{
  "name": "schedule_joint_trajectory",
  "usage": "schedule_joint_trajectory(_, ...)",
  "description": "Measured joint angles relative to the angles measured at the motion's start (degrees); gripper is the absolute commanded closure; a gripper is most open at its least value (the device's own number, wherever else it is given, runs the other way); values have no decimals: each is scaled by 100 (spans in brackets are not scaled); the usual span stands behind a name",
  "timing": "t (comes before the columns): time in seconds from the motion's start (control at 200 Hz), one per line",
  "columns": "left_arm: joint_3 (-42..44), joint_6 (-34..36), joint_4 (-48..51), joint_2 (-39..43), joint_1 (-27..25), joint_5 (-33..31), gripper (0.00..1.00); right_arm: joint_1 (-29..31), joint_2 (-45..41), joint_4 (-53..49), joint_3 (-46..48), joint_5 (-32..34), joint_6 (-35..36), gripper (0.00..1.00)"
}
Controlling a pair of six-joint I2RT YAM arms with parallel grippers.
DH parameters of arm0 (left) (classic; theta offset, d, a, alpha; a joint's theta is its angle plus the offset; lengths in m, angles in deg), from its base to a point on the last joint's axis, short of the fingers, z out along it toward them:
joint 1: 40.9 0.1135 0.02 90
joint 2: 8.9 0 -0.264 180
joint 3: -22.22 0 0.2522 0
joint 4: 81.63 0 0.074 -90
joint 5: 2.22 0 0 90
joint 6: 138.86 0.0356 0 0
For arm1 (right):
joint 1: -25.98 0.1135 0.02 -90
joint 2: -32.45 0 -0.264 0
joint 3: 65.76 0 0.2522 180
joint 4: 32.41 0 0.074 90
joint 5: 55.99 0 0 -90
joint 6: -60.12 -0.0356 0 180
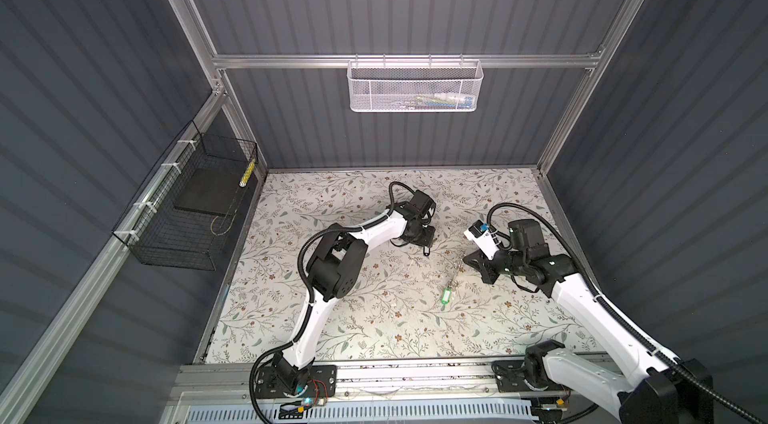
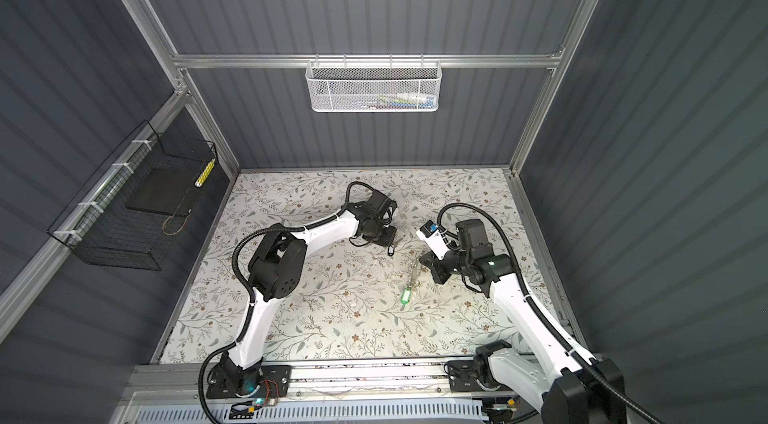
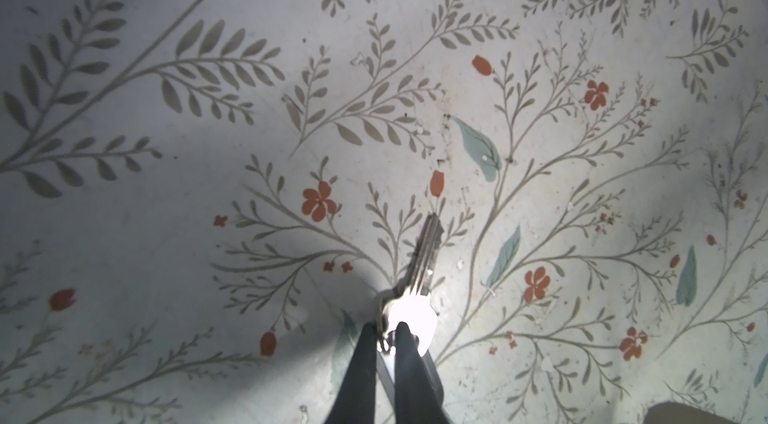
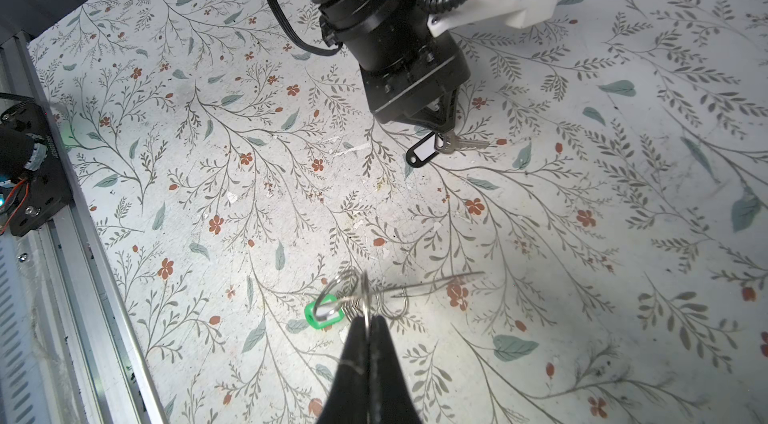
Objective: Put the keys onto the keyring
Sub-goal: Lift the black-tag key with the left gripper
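The task is looking early: no key is visibly riding on the keyring yet. The left tool is pinching the head of a silver key between nearly closed fingers, low over the middle of the worktop and a little toward its far edge. A black tag with a white label is lying against the key's head; whether the two are joined is hard to tell. The right tool is clamping fully shut on the thin wire of the keyring. It is working in the right half of the worktop, about midway between the near and far edges.

Key and keyring are sitting well apart. As I judge it, what is remaining is the whole threading: bringing the key's hole to the ring, working it into the coil and sliding it round.

The key's long axis is running straight out from the left tool, with the blade tip pointing away from it and from the black tag. In both top views the keyring's long axis is slanting from its green tag, at the end nearer the near edge, toward the far right corner. A thin stretch of wire is sticking out of the loops on the side away from the tag.
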Motion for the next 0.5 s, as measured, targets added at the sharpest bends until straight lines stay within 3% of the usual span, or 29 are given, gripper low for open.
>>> schedule_joint_trajectory(0.32, -44, 0, 31, -103, 0, 0, 88, 0, 26, 0, 0, -2, 0, 100)
schedule_joint_trajectory(0.5, -87, 9, 24, -118, 0, 20, 99, 2, 26, 0, 0, -2, 0, 100)
